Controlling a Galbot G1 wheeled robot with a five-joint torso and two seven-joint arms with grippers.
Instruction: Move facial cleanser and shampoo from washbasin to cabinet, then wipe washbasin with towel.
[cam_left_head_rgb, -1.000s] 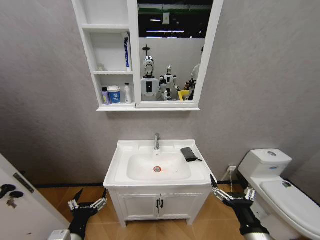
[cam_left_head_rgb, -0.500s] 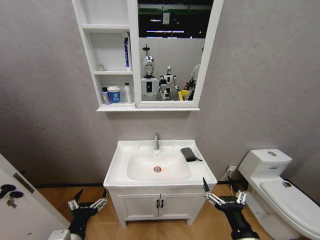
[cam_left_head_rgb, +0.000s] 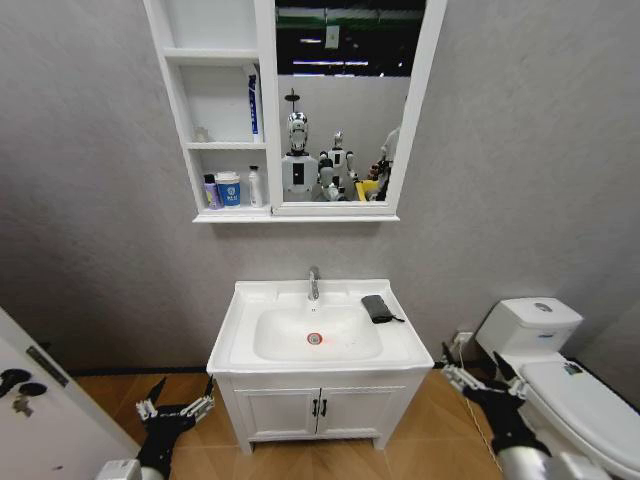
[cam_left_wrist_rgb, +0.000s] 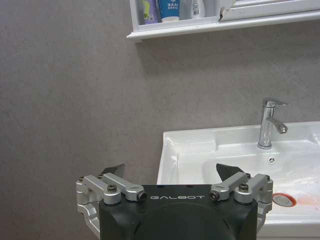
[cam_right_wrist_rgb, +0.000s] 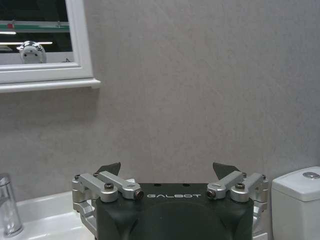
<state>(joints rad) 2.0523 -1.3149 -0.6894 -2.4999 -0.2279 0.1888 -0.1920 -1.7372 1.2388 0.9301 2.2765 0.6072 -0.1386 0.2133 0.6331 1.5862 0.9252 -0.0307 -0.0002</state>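
1. One washbasin (cam_left_head_rgb: 250, 305) stands against the grey wall on a white two-door floor cabinet (cam_left_head_rgb: 318, 405). It has one chrome tap (cam_left_head_rgb: 314, 282) at the back of the bowl and one red-ringed drain (cam_left_head_rgb: 315, 339) at the bottom.
2. One dark folded towel (cam_left_head_rgb: 377, 308) lies on the basin's flat rim to the right of the tap, touching the rim and clear of the bowl.
3. One wall cabinet (cam_left_head_rgb: 267, 120) hangs above the basin, with a narrow column of open shelves on its left and one framed mirror (cam_left_head_rgb: 345, 105) on its right.
4. Three containers stand side by side on the lowest shelf: a dark bottle (cam_left_head_rgb: 210, 192), a blue-labelled tub (cam_left_head_rgb: 229, 189) and a white bottle (cam_left_head_rgb: 256, 187). One blue-and-white tube (cam_left_head_rgb: 253, 105) stands upright on the shelf above.
5. Two grippers hang low, one at each side of the floor cabinet. The left gripper (cam_left_head_rgb: 176, 406) is beside its left front corner, fingers spread apart and holding nothing.
6. The right gripper (cam_left_head_rgb: 478, 378) is between the floor cabinet and one white toilet (cam_left_head_rgb: 560, 380), fingers likewise spread with nothing between them.
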